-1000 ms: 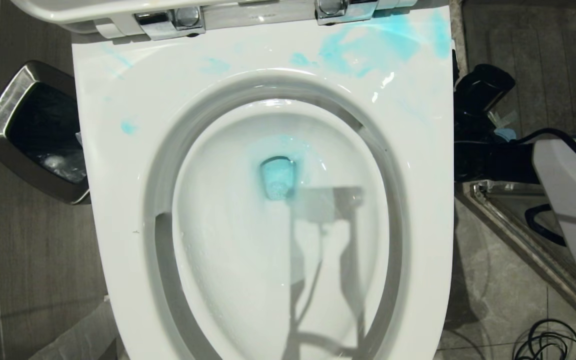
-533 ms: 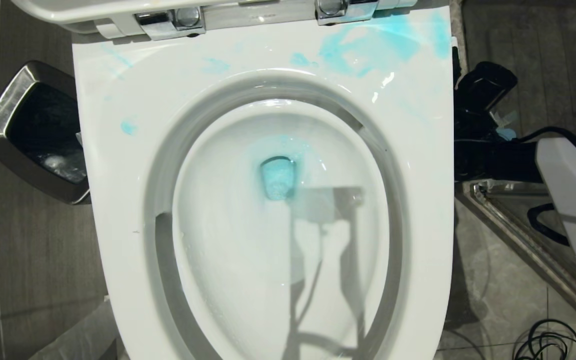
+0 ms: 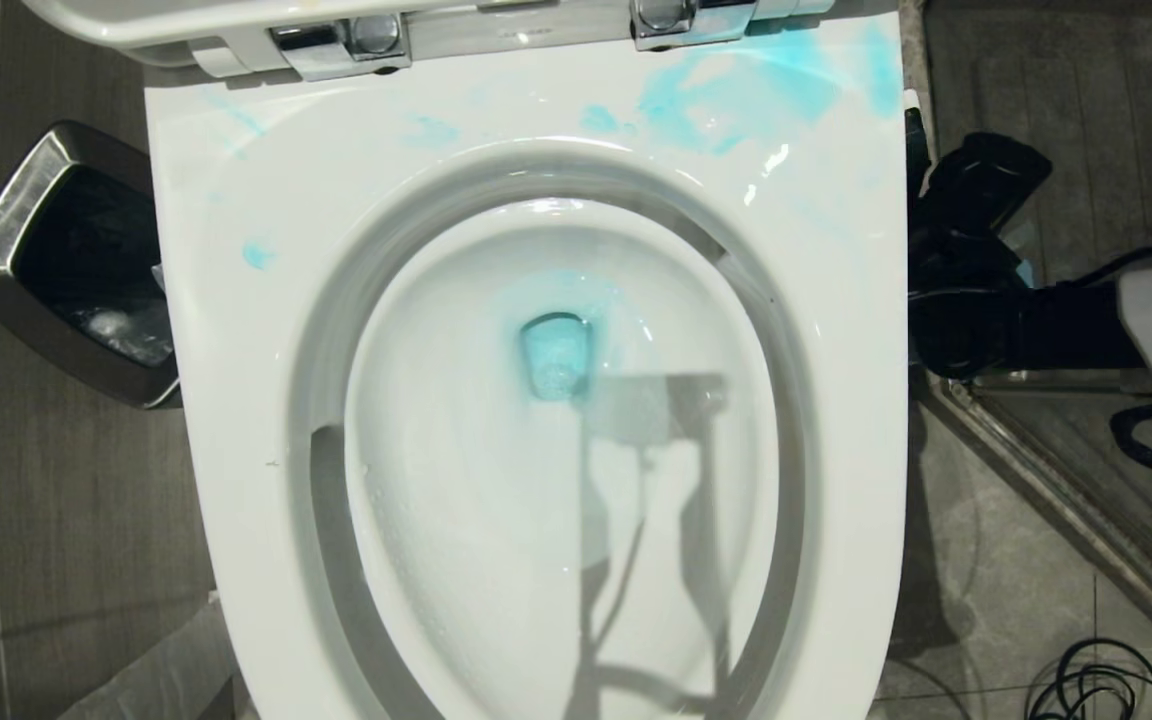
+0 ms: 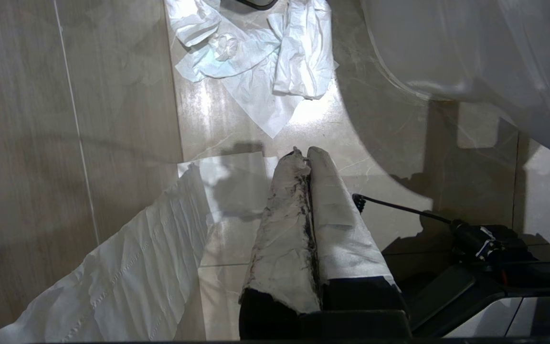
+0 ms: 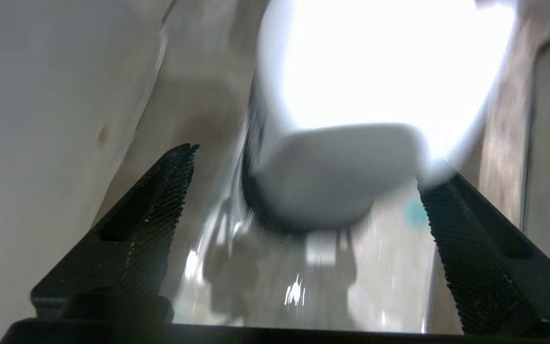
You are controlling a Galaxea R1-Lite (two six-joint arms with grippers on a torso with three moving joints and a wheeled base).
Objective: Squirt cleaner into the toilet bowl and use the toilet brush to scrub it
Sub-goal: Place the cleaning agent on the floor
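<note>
The toilet bowl (image 3: 536,420), a glossy white oval, fills the middle of your head view. The cleaner (image 3: 554,350) sits as a turquoise pool at the drain, with pale blue smears across the far right of the rim near the hinges. No toilet brush can be made out in any view, so scrubbing looks not yet begun.

To the right of the bowl, low beside its outer wall, is your right gripper (image 5: 303,181). Its two black textured jaws stand wide apart with nothing between them. Just beyond them is a blurred white rounded object (image 5: 337,172) on the wet floor; what it is cannot be told.

If the brush is your next target, keep the jaws wide, settle the arm so the view steadies, and centre the handle between the jaws before closing.

In the head view the right arm reaches in from the right edge, its dark wrist level and pointing toward the bowl's side.

Your left gripper (image 4: 308,157) is parked low over the floor, its paper-wrapped jaws pressed together, with crumpled tissue (image 4: 256,57) beyond. A chrome-rimmed waste bin (image 3: 16,230) stands left of the bowl.
</note>
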